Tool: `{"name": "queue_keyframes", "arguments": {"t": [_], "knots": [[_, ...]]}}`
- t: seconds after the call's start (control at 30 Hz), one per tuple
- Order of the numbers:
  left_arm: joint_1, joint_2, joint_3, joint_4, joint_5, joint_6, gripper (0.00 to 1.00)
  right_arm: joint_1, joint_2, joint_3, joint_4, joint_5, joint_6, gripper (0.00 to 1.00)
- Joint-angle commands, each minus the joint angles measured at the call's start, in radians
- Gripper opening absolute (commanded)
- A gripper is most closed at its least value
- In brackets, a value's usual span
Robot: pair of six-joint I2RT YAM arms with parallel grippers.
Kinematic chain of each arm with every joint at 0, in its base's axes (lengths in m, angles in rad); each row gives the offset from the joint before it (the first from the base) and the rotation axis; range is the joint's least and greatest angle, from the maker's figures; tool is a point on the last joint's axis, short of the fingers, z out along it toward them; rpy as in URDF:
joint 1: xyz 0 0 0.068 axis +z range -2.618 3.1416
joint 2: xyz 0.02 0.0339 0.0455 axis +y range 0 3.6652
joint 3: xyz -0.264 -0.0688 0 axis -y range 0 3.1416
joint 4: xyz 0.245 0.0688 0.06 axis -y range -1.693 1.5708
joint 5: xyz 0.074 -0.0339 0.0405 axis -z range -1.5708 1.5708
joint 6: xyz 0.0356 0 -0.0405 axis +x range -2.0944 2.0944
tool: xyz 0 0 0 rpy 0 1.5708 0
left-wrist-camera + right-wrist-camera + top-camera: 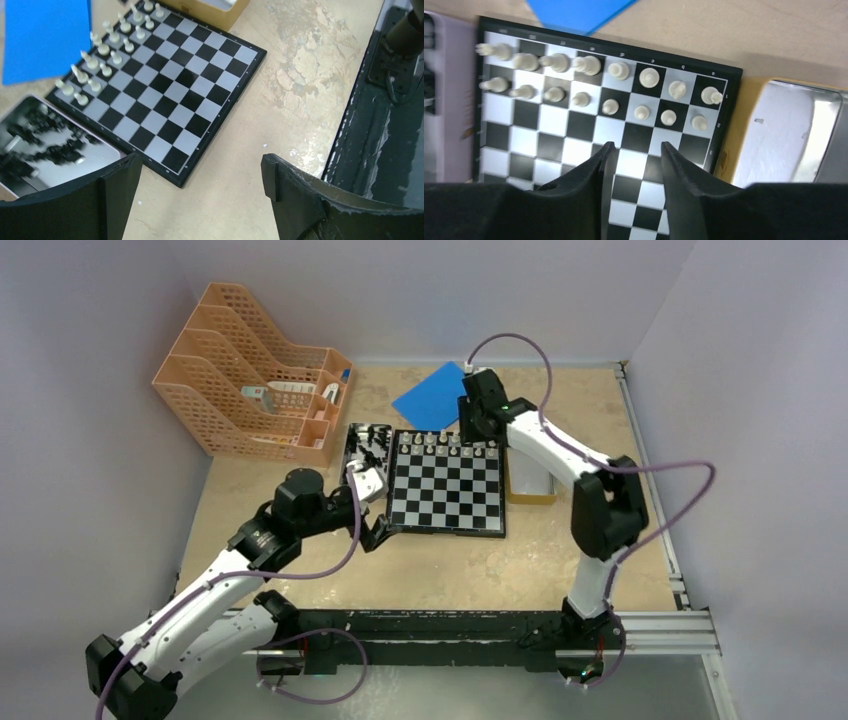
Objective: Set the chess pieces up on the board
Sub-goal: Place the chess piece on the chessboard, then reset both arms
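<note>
The board (pixel 447 502) lies mid-table. Cream-white chess pieces (pixel 446 445) fill its two far rows, seen also as white pieces (pixel 614 87) and white pieces (pixel 102 50) in the wrist views. Black pieces (pixel 366 443) lie jumbled in a tray at the board's left edge, blurred as black pieces (pixel 47 142). My left gripper (pixel 372 508) hangs open by the board's near-left corner; the left gripper (pixel 200 167) has only bare table between its fingers. My right gripper (pixel 478 428) hovers over the board's far right; the right gripper (pixel 636 147) is open, holding nothing, just behind the pawn row.
An orange file rack (pixel 250 375) stands at the back left. A blue sheet (pixel 435 395) lies behind the board. A wooden box with a pale tin (pixel 784 135) sits against the board's right edge. A metal rail (pixel 650 490) runs along the table's right side.
</note>
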Motion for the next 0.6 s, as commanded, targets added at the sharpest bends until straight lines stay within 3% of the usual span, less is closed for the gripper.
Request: {"name": "queue_keyframes", "arguments": {"t": [0.0, 0.07, 0.1, 0.13, 0.3, 0.57], "knots": [[-0.004, 0.036, 0.059, 0.030, -0.072, -0.203, 0.91, 0.008, -0.221, -0.101, 0.062, -0.039, 0.029, 0.46], [-0.004, 0.060, 0.083, 0.014, -0.072, -0.276, 0.91, 0.009, -0.310, -0.171, 0.104, -0.060, 0.035, 0.58], [-0.004, 0.069, 0.095, 0.003, -0.066, -0.306, 0.91, 0.009, -0.372, -0.207, 0.126, -0.076, 0.037, 0.90], [-0.004, 0.072, 0.100, 0.006, -0.060, -0.333, 0.91, 0.009, -0.415, -0.240, 0.148, -0.096, 0.039, 0.98], [-0.005, 0.048, 0.106, 0.055, -0.146, -0.494, 0.91, 0.010, -0.624, -0.384, 0.223, -0.206, 0.050, 0.99], [-0.004, -0.029, 0.137, 0.042, -0.158, -0.457, 0.91, 0.009, -0.911, -0.603, 0.331, -0.217, 0.136, 0.99]]}}
